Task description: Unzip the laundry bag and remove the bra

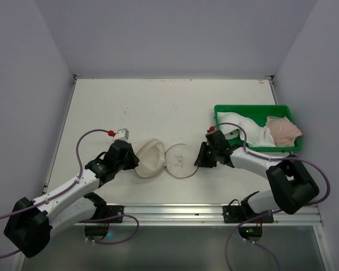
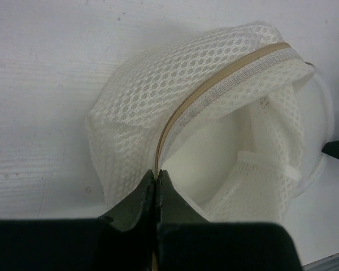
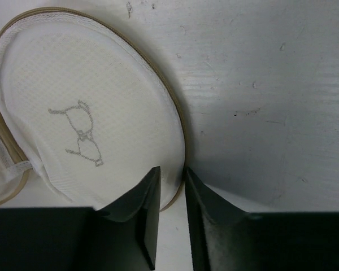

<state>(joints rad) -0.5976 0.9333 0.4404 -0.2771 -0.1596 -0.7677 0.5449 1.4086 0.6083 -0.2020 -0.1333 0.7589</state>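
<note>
The laundry bag (image 1: 150,160) lies open in two halves at the table's front middle. Its left half is a mesh cup (image 2: 158,96) with a beige zip rim (image 2: 226,76). My left gripper (image 2: 157,172) is shut on that rim at the cup's near edge. The right half is the flat round face (image 3: 73,113), which lies flat and bears a small bra sketch (image 3: 79,132). My right gripper (image 3: 172,172) straddles that face's beige edge, its jaws a narrow gap apart. Inside the cup only white mesh shows; the bra is not visible there.
A green tray (image 1: 254,107) stands at the right, just behind my right arm. It holds a white padded garment (image 1: 246,129) and a pink cloth (image 1: 282,130). The table's metal front rail (image 1: 175,212) runs close below the bag.
</note>
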